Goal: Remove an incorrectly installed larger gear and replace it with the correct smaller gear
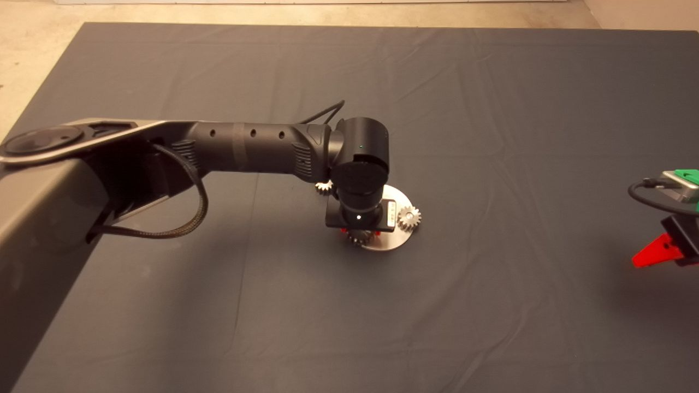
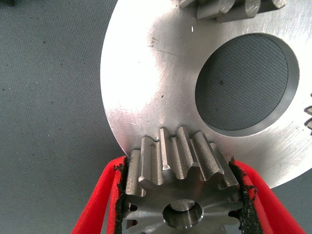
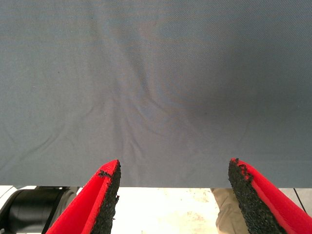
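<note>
Left claw (image 2: 180,195) clamped on larger gear (image 2: 178,187) at plate (image 2: 146,87) edge; right claw (image 3: 173,195) apart, parked.

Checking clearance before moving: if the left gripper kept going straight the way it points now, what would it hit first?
The left gripper is shut on a gear and points down at the metal disc, so the gear would likely meet the disc first.

A dark grey mat (image 1: 491,136) covers the table, creased with soft folds. Beyond its far edge lies a pale beige floor (image 1: 43,33). Light falls evenly from above, casting soft shadows.
</note>
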`<control>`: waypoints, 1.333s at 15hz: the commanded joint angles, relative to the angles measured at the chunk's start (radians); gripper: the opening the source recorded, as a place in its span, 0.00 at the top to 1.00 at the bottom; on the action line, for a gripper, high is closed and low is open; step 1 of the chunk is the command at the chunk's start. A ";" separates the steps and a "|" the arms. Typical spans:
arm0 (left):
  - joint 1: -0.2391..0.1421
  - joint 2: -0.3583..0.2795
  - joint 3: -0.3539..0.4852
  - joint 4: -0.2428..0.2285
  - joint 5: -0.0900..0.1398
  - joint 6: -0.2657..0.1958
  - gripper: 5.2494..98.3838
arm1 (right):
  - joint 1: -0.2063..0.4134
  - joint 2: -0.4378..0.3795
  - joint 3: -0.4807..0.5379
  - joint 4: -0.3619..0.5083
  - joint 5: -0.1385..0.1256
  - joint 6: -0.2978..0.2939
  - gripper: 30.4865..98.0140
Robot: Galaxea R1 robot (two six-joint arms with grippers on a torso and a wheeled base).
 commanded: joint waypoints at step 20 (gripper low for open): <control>-0.125 -0.303 0.063 -0.160 0.139 0.150 0.63 | 0.031 0.001 0.006 0.010 -0.003 0.006 0.58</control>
